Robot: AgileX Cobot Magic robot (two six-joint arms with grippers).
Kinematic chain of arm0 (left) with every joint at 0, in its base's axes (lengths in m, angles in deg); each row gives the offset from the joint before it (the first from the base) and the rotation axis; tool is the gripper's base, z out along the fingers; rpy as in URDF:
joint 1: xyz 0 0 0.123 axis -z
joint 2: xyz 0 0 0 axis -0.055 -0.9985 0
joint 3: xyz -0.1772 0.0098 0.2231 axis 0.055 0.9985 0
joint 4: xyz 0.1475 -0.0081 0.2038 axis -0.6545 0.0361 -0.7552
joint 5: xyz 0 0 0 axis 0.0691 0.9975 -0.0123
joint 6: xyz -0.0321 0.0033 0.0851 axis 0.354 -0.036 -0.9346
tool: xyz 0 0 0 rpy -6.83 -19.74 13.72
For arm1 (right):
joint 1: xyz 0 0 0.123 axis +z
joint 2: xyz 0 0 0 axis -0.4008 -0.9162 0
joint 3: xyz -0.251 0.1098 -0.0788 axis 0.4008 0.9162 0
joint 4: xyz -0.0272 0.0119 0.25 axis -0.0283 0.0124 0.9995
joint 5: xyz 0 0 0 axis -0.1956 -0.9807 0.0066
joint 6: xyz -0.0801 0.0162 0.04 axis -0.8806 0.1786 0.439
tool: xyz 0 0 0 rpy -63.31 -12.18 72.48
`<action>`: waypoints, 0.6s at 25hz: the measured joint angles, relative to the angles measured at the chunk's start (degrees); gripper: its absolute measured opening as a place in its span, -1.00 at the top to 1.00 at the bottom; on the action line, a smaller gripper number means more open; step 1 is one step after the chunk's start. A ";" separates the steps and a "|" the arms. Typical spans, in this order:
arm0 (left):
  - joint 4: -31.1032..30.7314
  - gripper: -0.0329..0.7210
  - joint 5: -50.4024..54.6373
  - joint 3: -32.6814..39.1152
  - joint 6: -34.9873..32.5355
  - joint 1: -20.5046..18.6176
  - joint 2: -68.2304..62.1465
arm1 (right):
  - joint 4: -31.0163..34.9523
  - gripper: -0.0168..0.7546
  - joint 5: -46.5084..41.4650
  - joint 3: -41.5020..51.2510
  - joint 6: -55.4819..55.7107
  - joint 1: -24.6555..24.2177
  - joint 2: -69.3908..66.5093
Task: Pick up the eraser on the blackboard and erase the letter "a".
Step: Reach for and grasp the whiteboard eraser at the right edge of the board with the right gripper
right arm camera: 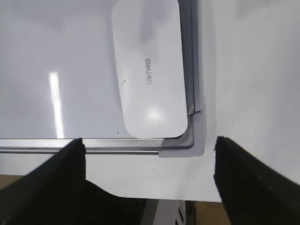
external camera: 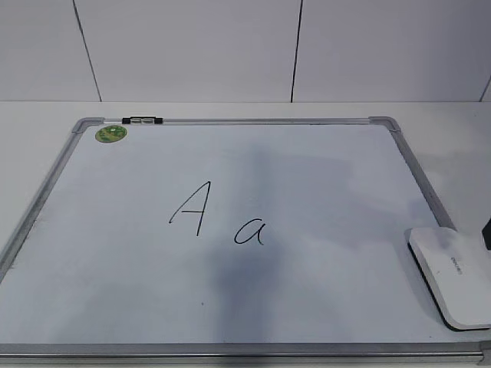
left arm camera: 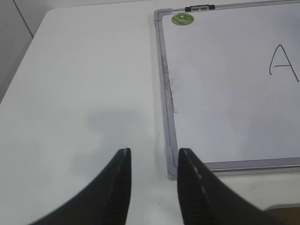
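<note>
The blackboard (external camera: 322, 176), a white board with a silver frame and a green sticker (external camera: 110, 134), lies flat on the table. The small letter "a" (external camera: 250, 231) is near its middle, right of a taller "A" (external camera: 192, 208). The white eraser (external camera: 453, 274) lies on the board's near right corner and also shows in the right wrist view (right arm camera: 149, 70). My right gripper (right arm camera: 149, 145) is wide open and empty, just in front of that corner. My left gripper (left arm camera: 153, 154) is open and empty, over the table by the board's near left corner (left arm camera: 171, 174).
The white table (left arm camera: 84, 70) extends left of the board. A black clip (external camera: 143, 119) sits on the board's far frame. The table's front edge (right arm camera: 187, 199) is close below the right gripper. A white panelled wall (external camera: 245, 46) stands behind.
</note>
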 joint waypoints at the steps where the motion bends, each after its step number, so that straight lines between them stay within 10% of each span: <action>1: 0.00 0.29 0.00 0.00 0.00 0.00 0.00 | -0.21 -0.77 -0.27 -0.43 0.00 0.00 -1.10; 15: 0.00 0.29 0.00 0.00 0.00 0.00 0.00 | -10.32 -0.77 -0.79 -7.09 10.93 10.14 -14.87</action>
